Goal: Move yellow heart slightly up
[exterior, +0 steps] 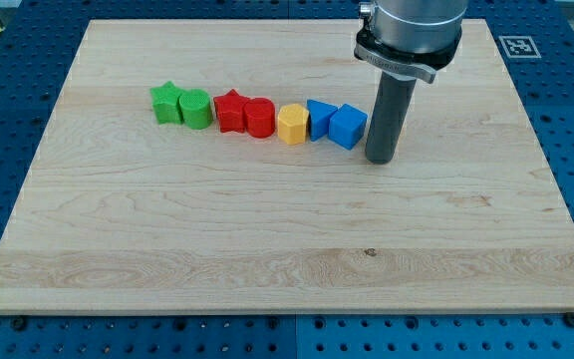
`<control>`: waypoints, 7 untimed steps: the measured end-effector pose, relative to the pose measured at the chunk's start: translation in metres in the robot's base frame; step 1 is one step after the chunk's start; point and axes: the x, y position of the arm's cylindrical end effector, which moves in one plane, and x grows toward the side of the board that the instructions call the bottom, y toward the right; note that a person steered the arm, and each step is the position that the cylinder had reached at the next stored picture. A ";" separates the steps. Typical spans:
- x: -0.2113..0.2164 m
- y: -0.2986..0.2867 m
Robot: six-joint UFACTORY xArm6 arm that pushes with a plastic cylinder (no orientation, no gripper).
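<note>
Tip [381, 160], no claw to report, sits right of the blue blocks [348, 127]; it should circle below what looks like the yellow heart [292, 124], then nudge upward gently.

We see seven blocks in a row across the board [267, 229]: star [166, 102] at the view's left, cube [348, 127] at its right, our tip [381, 158] just beside the cube.
</note>
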 end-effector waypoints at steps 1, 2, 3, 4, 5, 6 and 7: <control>0.010 0.001; 0.017 0.022; 0.018 0.030; 0.015 0.030; -0.013 0.025; -0.019 0.024; -0.027 0.024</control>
